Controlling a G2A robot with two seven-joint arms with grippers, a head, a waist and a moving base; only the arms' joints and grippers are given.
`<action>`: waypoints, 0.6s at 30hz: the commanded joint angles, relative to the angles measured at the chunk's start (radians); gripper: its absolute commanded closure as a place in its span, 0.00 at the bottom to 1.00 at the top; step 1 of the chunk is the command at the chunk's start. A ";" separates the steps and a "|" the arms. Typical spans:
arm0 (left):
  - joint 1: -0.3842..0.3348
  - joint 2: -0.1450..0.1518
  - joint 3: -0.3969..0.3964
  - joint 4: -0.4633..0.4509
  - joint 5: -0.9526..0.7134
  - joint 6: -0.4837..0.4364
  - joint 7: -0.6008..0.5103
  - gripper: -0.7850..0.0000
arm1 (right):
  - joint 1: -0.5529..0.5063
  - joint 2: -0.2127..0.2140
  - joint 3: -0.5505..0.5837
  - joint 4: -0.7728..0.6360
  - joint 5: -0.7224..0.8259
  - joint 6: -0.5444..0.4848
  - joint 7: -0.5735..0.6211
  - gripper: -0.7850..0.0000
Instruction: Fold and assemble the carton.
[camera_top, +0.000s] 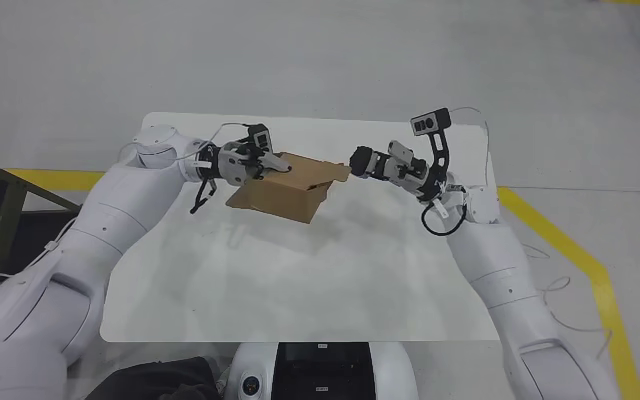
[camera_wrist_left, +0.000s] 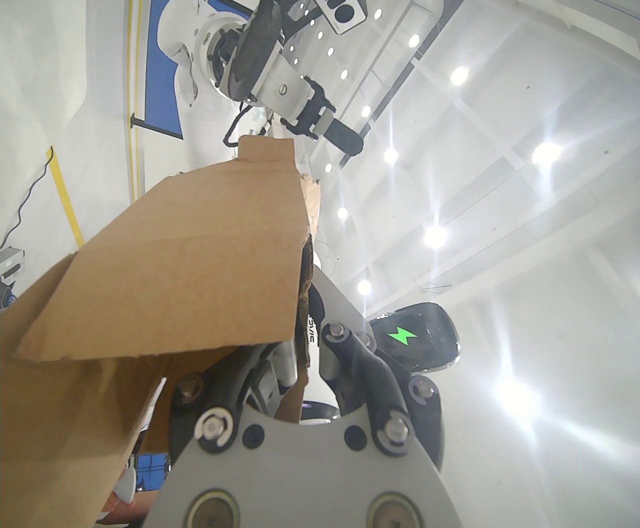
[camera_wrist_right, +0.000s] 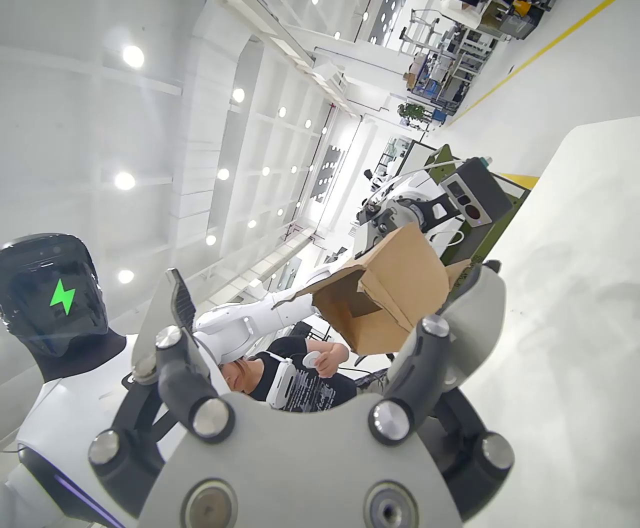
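Observation:
A brown cardboard carton (camera_top: 290, 190), partly unfolded with flaps loose, hangs tilted well above the far middle of the white table (camera_top: 300, 290). My left gripper (camera_top: 266, 160) is shut on the carton's left upper edge; in the left wrist view the carton (camera_wrist_left: 190, 260) covers part of the fingers. My right gripper (camera_top: 354, 160) stands open at the carton's right flap, close to it but not holding it. In the right wrist view the carton (camera_wrist_right: 395, 280) shows its open inside beyond the spread fingers (camera_wrist_right: 175, 295).
The near half of the table is bare white surface. A yellow floor line (camera_top: 560, 230) runs along the right side. A dark frame (camera_top: 20, 200) stands off the table's left edge.

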 joint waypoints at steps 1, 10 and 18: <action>-0.010 0.005 0.020 0.001 -0.014 -0.005 0.000 1.00 | 0.013 -0.005 -0.014 0.014 0.019 0.003 0.017 0.00; -0.052 0.014 0.096 0.025 -0.064 -0.015 0.000 1.00 | 0.016 -0.017 -0.043 -0.020 0.090 0.041 0.092 0.00; -0.086 0.005 0.151 0.066 -0.079 -0.041 0.000 1.00 | -0.013 -0.015 -0.040 -0.098 0.101 0.075 0.126 0.00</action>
